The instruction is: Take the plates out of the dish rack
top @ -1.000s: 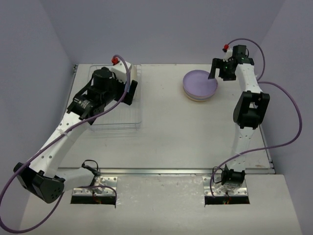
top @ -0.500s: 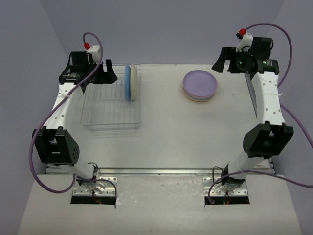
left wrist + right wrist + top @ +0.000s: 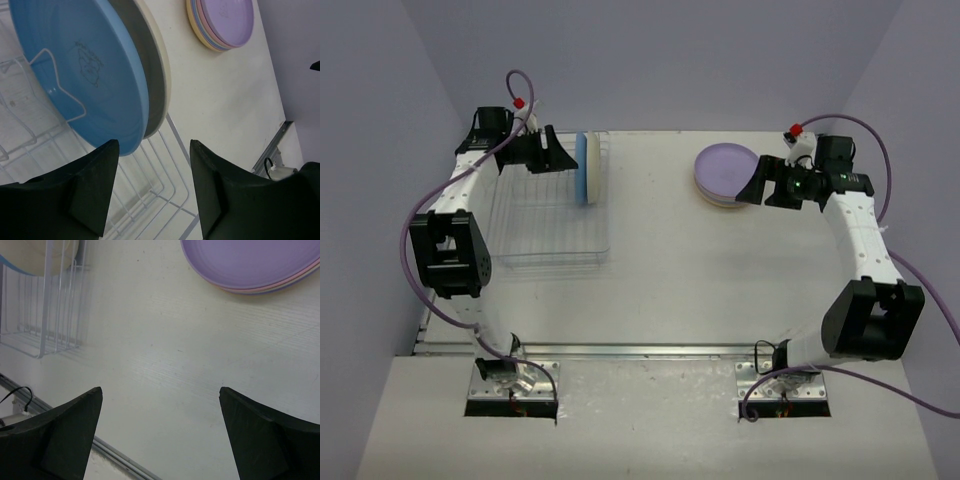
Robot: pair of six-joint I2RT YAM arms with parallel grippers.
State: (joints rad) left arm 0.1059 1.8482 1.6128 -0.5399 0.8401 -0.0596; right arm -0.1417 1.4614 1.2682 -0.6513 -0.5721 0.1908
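Note:
The wire dish rack (image 3: 545,215) stands at the left of the table. Two plates stand upright in its far right end: a blue plate (image 3: 582,168) and a cream plate (image 3: 593,170) behind it. In the left wrist view the blue plate (image 3: 85,65) fills the upper left, the cream plate (image 3: 159,70) behind it. My left gripper (image 3: 563,158) is open, just left of the blue plate, jaws apart over the rack wires (image 3: 150,170). A stack of plates with a lavender one on top (image 3: 725,172) lies at the back right. My right gripper (image 3: 752,187) is open and empty beside that stack (image 3: 260,262).
A metal rail (image 3: 640,351) runs along the table's near edge. The rack's corner (image 3: 45,315) shows in the right wrist view. Grey walls close in on the left, back and right.

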